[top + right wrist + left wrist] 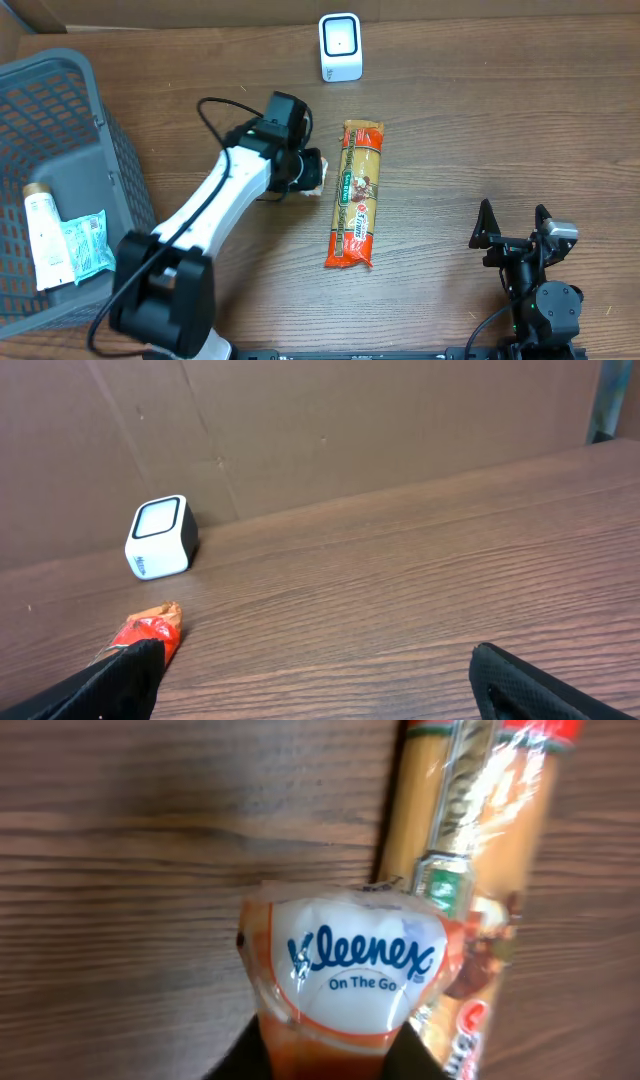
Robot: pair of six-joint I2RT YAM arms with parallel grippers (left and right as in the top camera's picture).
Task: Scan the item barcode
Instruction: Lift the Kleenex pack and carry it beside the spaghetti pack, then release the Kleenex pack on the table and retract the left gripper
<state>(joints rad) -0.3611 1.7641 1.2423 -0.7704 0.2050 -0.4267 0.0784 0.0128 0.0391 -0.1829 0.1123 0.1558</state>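
Two left fingers (232, 1065) pinch just one end of the Kleenex pack (350, 965), beside the pasta packet (470, 870) on the desk (120, 920) and well short of the scanner (340, 46), so its slick wrapper could slip free; the right fingers (110, 680) stand wide open.

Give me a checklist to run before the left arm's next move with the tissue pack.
1. Kleenex pack pinched in the left gripper: ok.
2. Pack's barcode visible: cannot tell, only the logo side shows.
3. Scanner upright, window unblocked: ok.
4. Clearance from the spaghetti packet: not ok, it lies close beside the pack.
5. Right gripper open, away from the work: ok.
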